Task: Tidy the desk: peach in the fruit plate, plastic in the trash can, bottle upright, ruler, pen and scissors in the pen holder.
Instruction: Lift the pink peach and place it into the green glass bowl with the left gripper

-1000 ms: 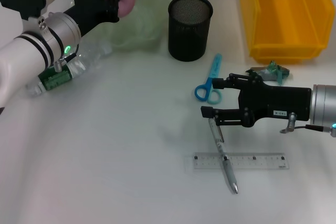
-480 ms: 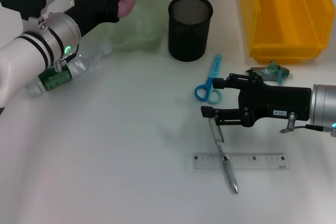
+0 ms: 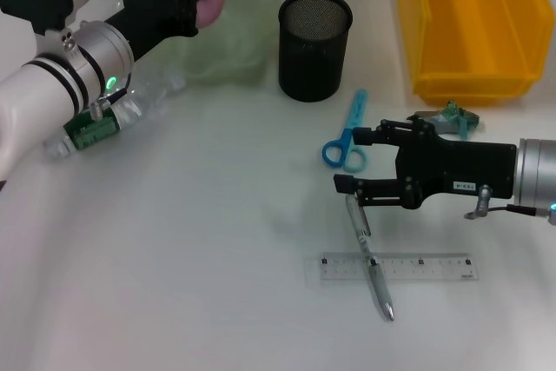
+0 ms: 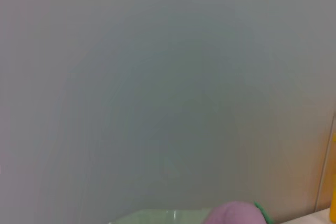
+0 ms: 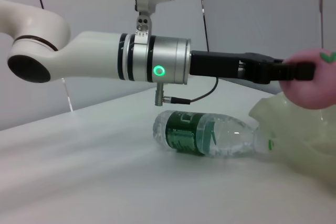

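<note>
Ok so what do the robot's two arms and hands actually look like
Both arms end in a silver metal cuff with a glowing green or blue ring light and a matte black hand. The left hand sits on a white arm banded in black, a thin black cable looping under its cuff. The right hand is boxy, with a small white label.

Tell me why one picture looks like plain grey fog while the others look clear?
The left wrist view faces a bare, evenly lit wall, with only the peach and fruit plate rim peeking in. The head view is clear, with soft shadows under the right claw. In the right wrist view the bottle looks sharp, with the left claw holding the peach.
</note>
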`<state>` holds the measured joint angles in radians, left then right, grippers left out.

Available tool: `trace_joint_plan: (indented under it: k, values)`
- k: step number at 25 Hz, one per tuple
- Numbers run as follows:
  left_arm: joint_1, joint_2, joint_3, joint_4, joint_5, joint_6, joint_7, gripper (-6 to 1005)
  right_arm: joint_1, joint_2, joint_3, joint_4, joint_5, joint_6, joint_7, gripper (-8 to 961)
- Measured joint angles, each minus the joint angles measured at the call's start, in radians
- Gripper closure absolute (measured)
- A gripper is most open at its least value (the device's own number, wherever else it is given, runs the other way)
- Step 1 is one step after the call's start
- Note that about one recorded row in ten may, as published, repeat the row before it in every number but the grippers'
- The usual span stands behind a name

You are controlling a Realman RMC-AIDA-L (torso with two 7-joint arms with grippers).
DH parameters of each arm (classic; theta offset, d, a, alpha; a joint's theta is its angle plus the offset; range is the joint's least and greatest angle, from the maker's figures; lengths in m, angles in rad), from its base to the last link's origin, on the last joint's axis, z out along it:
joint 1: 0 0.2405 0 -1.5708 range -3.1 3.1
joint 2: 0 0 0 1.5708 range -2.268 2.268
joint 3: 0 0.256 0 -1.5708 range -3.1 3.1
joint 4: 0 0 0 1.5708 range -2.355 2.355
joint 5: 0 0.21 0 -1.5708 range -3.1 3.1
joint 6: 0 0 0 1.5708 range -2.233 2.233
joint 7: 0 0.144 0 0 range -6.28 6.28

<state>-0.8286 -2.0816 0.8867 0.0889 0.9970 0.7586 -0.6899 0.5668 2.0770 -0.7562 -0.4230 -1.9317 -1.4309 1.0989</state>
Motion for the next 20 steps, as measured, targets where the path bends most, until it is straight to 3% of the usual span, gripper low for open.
trace_joint_plan:
  k: [20]
  values:
    - [-0.003,0.0,-0.002,0.0,-0.002,0.036,-0.006,905,0.034,-0.001,0.0,-0.001,0.005,0.032,0.004,210]
